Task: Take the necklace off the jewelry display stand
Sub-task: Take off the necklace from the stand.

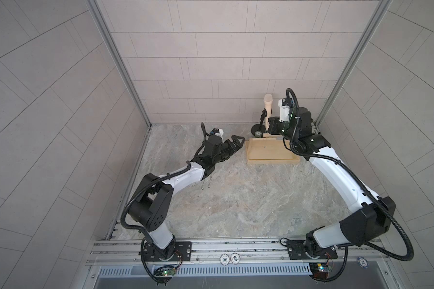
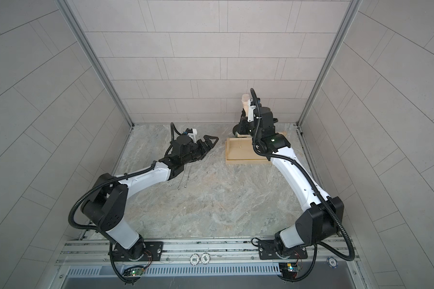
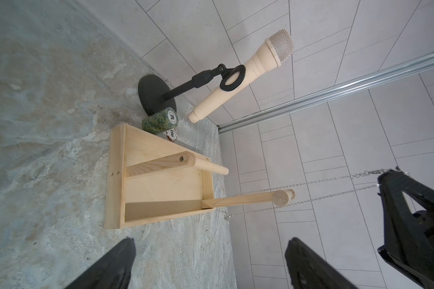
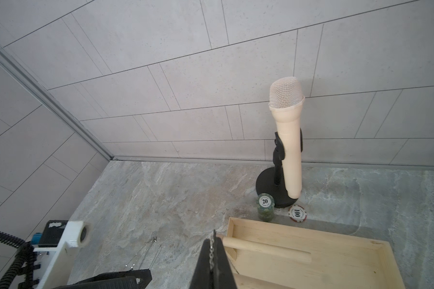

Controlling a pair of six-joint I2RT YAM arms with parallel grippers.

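Nearest, on the metal rail (image 1: pixel 211 246) at the front edge, two white poker chips (image 1: pixel 229 258) lie side by side, with a blue chip (image 1: pixel 362 262) at the rail's right end. Further in, on the marbled table (image 1: pixel 236 200), a few loose thin chains (image 1: pixel 204 185) lie partly under the left arm (image 1: pixel 186 172). The left jaws stand wide apart and empty, just beside the left end of the jewelry display stand (image 3: pixel 161 186) without touching it. The stand sits toward the far right of the table, its dowel bar (image 3: pixel 208 166) jutting from one upright. The right jaws, over the stand's far edge, are pressed together on the necklace (image 3: pixel 226 215); in the right wrist view the links show between the fingertips (image 4: pixel 206 255). From there two strands run down past a post (image 3: pixel 246 199) with a round end, and the bunched low end hangs at the tray's rim; whether the chain loops round that post I cannot tell. Behind the stand are a green stack of chips (image 3: pixel 161 122) marked 20 and a flat chip (image 3: pixel 172 135) marked 100, then a cream microphone (image 3: pixel 248 72) clipped in a black round-based holder (image 3: pixel 156 93) by the back wall (image 1: pixel 223 62)
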